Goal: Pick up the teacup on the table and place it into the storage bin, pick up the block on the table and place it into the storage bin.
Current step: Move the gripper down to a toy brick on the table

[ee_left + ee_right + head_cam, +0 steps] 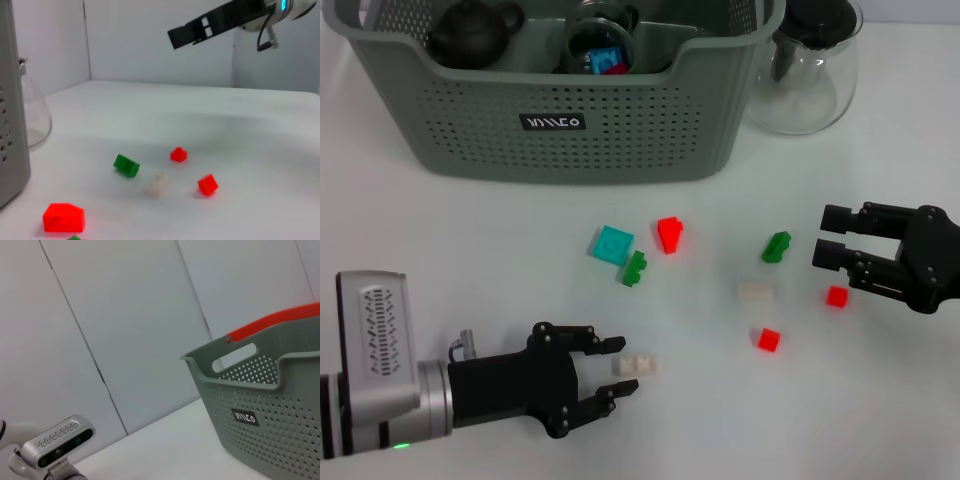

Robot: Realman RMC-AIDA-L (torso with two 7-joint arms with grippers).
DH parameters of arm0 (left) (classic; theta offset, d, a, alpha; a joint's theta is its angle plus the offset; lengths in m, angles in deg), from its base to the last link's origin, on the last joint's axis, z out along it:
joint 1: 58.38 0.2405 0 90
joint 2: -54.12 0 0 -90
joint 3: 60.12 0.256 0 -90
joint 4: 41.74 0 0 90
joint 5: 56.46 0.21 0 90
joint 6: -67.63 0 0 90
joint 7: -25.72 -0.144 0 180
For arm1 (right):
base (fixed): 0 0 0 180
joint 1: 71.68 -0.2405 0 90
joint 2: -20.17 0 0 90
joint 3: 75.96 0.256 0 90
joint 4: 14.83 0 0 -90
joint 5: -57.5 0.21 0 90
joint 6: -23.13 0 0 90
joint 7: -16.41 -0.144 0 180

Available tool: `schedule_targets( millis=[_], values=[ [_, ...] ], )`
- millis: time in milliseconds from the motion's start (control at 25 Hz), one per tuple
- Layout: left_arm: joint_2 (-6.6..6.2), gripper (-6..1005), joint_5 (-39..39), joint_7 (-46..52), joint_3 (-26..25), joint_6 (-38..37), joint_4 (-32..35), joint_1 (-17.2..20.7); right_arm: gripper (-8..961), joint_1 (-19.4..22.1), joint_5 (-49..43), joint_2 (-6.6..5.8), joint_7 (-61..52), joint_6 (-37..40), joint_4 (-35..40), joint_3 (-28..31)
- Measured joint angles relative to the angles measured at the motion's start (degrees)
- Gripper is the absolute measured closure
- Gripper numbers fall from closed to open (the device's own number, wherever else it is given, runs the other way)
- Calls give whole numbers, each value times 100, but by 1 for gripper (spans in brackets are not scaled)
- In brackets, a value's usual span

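My left end effector (625,368) lies low over the white desk (470,250), fingers spread wide on either side of a cream block (634,366), which sits between the fingertips; whether they touch it I cannot tell. Ahead of that end effector, further from me, a teal block (611,244), a green block (635,268) and a red block (669,233) lie scattered near one another. Beyond them stands the storage bin (550,130), a grey-green perforated basket with a small black label (552,122); inside it are a dark teapot (472,30) and a cup (598,45) holding small blue and red pieces.

My right end effector (830,237) hovers open and empty, well off to the side of the left one. Just beside its fingertips lies a second green block (776,246); a small red block (836,296) sits under its fingers, with a pale block (755,292) and another red block (768,339) between the two end effectors. A clear glass teapot (808,70) stands right beside the bin's near right corner.
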Motion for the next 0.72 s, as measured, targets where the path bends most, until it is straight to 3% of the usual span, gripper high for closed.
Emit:
schedule_targets(
  millis=[720],
  values=[
    [18, 576, -109, -26, -20, 326, -266, -119, 419, 46, -2, -13, 7, 1, 0, -8]
  ],
)
